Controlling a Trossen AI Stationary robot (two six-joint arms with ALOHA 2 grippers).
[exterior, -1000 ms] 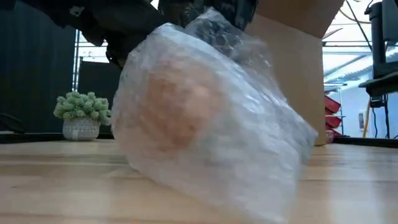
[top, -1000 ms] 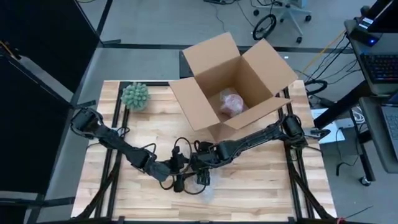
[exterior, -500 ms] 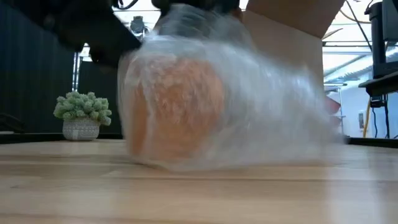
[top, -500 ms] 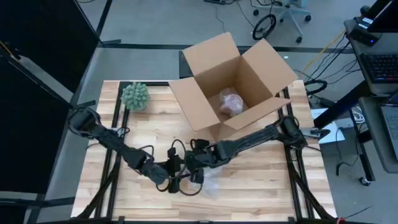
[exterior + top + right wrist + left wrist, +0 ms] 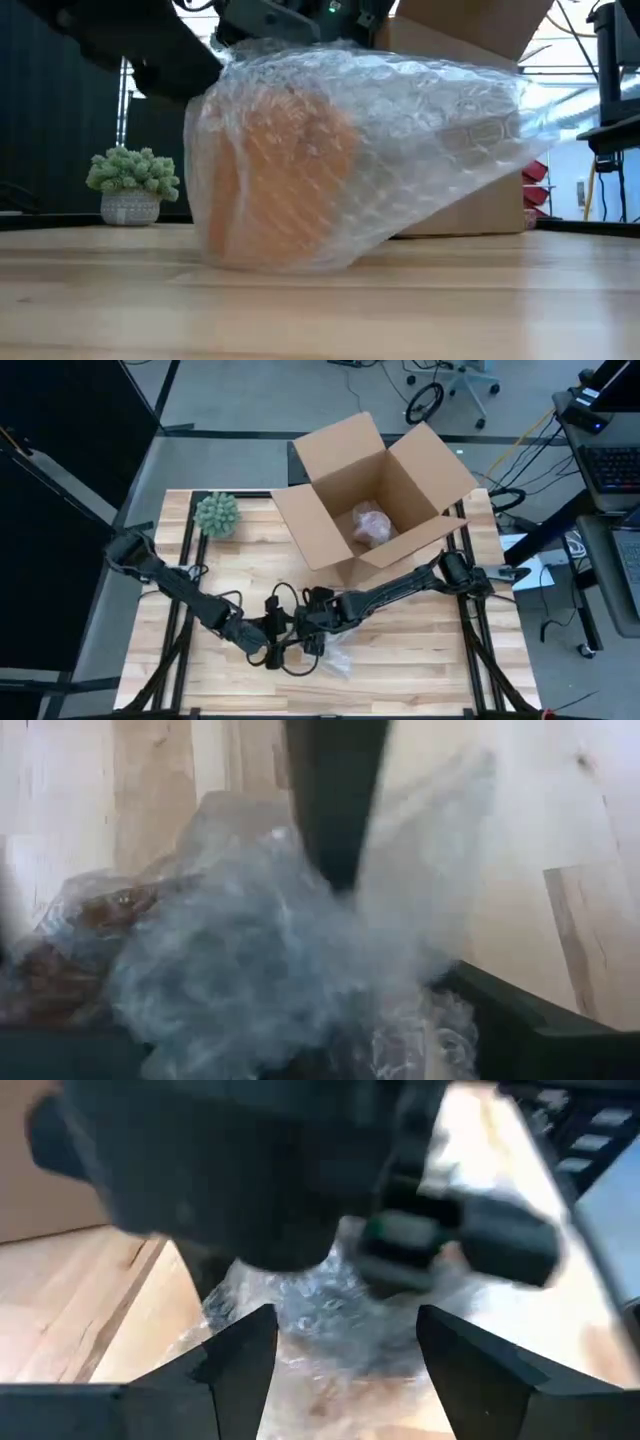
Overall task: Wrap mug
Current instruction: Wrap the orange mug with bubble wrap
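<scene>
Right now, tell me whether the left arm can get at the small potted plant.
Probably yes, once it lets go. The potted plant stands on the left arm's side of the table with bare wood between them, but the left gripper is busy at the bubble-wrapped mug beside the right gripper.

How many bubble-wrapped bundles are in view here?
2. One bundle lies on the table's near edge, under both grippers, with an orange mug showing through. A second wrapped bundle sits inside the open cardboard box. More could be hidden in the box.

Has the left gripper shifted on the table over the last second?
Yes. The left gripper has slid slightly to the left, staying by the wrapped mug.
</scene>
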